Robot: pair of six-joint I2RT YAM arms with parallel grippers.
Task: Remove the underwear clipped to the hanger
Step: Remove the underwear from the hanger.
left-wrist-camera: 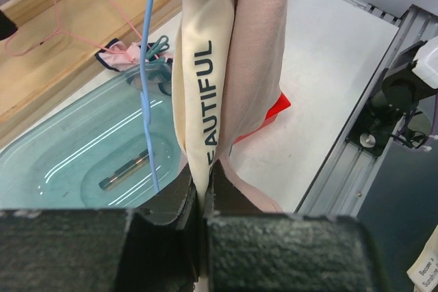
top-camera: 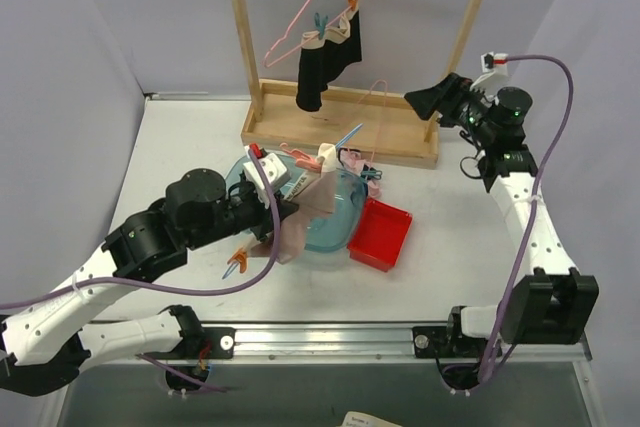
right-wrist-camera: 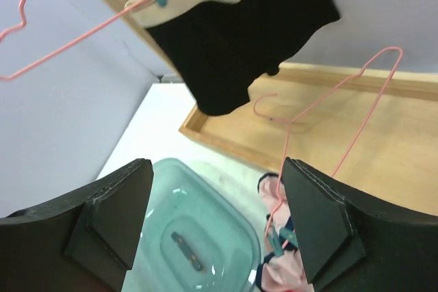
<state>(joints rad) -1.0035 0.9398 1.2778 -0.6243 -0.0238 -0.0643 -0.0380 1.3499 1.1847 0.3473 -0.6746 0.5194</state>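
One white table (top-camera: 450, 267), lilac walls (top-camera: 80, 47) around, left gripper (left-wrist-camera: 205, 184) clamping pink underwear (left-wrist-camera: 260, 66), right gripper (right-wrist-camera: 217, 189) spread open

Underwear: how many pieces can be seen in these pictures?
3. A black one hangs clipped to the hanger; a pale pink one is held in the left jaws above the bin; a dark-trimmed pink one lies beyond the bin. More may be hidden.

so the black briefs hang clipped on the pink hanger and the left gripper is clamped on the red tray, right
Not the red tray. The left wrist view shows the left gripper shut on the pale pink underwear, and the tray lies apart from it. The black briefs do hang clipped up as you say.
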